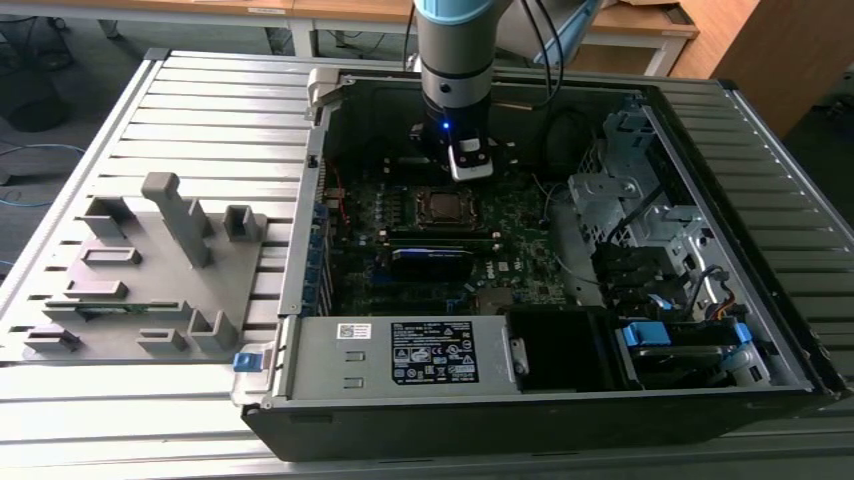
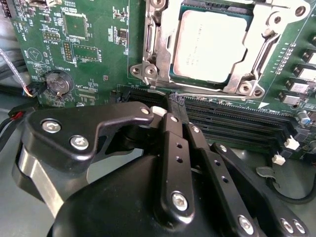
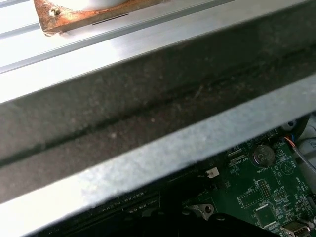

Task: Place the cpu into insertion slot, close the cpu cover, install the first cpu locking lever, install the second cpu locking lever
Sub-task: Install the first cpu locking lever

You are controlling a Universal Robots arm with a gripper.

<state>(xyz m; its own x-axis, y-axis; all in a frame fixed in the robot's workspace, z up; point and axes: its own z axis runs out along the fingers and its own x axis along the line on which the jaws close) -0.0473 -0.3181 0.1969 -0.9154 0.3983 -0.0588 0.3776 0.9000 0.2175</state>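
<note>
A slatted aluminium table (image 1: 200, 110) carries an open black and grey computer tower case (image 1: 747, 330) lying on its side. A moulded grey parts tray (image 1: 147, 280) rests just beside the case, on the exterior view's left. The grey and blue robot arm (image 1: 457, 50) drops straight down into the case over the green circuit board (image 1: 527, 260).

The black linkage gripper (image 2: 175, 106) hangs low over that board. Its fingers (image 2: 173, 143) are drawn together, with nothing seen between them. In the second wrist view the tips sit at the end of the long black memory slots (image 2: 232, 118), which run crosswise to the fingers.

Just beyond the tips lies the small square silver-rimmed insertion slot (image 1: 441, 205), so the work sits straight ahead of the fingers and close. One corner of it is the nearest part. The thin silver cpu cover (image 2: 163, 44), a frame plate with a square cut-out, lies flat over the slot. The flat dull grey cpu (image 2: 210, 44) is seated inside and shows through the cut-out. How the latching around the frame stands cannot be made out.

The exterior view gives the arm's place in the case, with the gripper (image 1: 467, 170) close over the slot. The first wrist view looks along a grey metal case wall (image 3: 148, 148) to a round coin battery (image 3: 261, 155), which the second wrist view places well off to one side of the fingers.
</note>
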